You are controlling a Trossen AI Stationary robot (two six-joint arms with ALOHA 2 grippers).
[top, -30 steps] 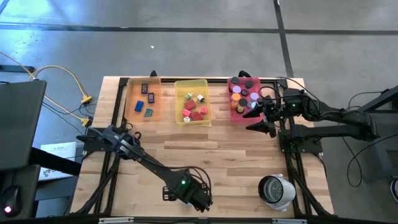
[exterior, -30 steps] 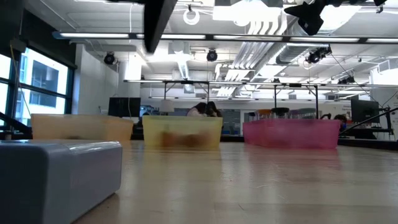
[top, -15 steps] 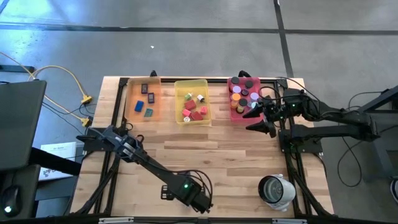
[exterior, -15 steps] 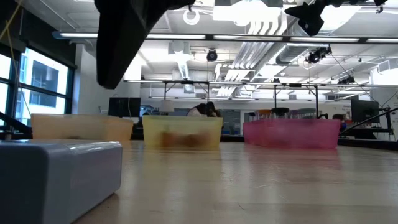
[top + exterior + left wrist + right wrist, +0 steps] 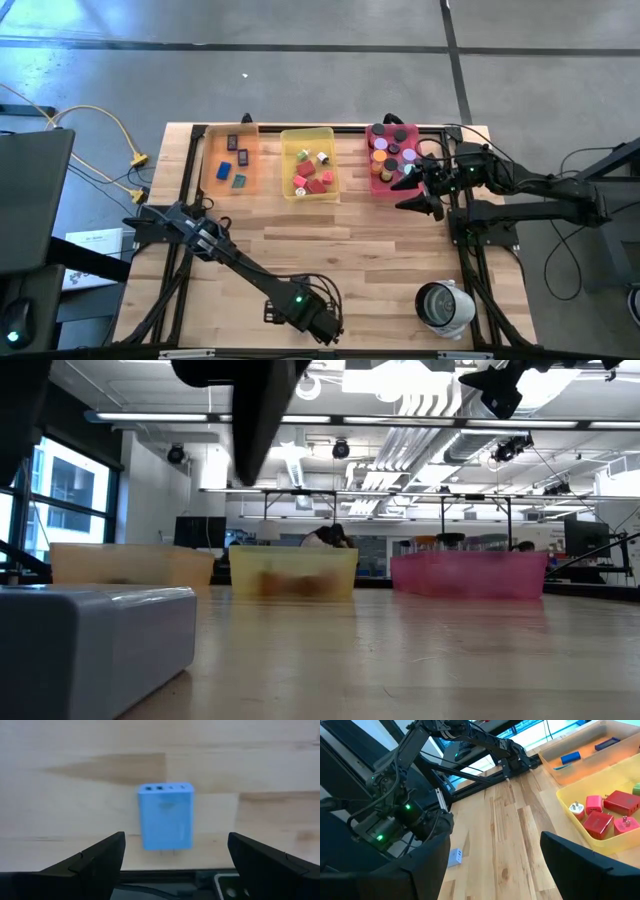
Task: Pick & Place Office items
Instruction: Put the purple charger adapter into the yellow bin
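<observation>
Left gripper (image 5: 172, 855) hangs over the blue charger (image 5: 165, 816) near the table's (image 5: 380, 250) front edge, jaws wide, touching nothing. Right gripper (image 5: 420, 195) by the pink tray (image 5: 374, 178), jaws apart, empty too.

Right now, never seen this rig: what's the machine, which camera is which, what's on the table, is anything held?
It is a robot with two dark arms at a wooden table, each ending in a two-finger gripper. One camera looks straight down, one sits at table height, and one rides on each wrist.

The left gripper hovers open at the near edge over a small blue charger, not gripping it. The right gripper waits open beside the pink tray of small round-lidded jars. Neither holds anything.

Along the far edge are also an orange tray with flat dark pieces and a yellow tray with red and white plug cubes. A white-grey round device stands near the right corner.
</observation>
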